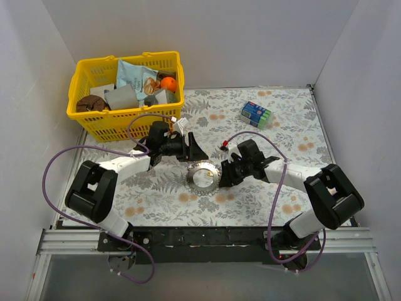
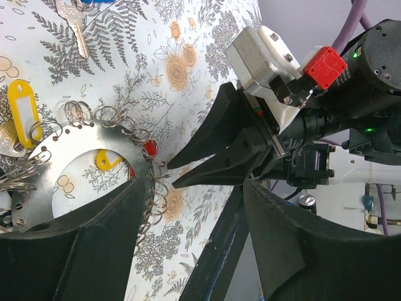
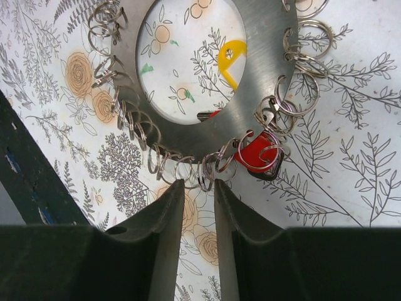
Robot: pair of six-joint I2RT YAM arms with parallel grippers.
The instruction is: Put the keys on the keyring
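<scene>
Threading a key onto the keyring is judged to be the step in hand, and it is best done slowly. The hoop, a flat metal band lying on the flowered tabletop between the two arms, should be pinned at one side while one of the wire loops fringing its edge is worked at the other. The left tool is spread wide, one finger well above the hoop's rim and the other out beyond it; nothing is held by it, and a firm press on the band would be wanted before any pull is made, since so light a hoop is likely to slide. The right tool is drawn nearly together, only a narrow slot being left, with its tips at the fringe of loops just beside a red-headed key; whether a loop is pinched cannot be told. One loop alone should be picked out, as its neighbours are closely tangled and could be dragged along. Counted: one keyring; one red-headed key at its rim; one yellow tag beside the hoop; one bare silver key farther off; one yellow piece seen through the hole, its nature unclear. The loops overlap too much for a sure count, though well over a dozen are seen. One yellow basket and one blue-green packet stand well apart.
</scene>
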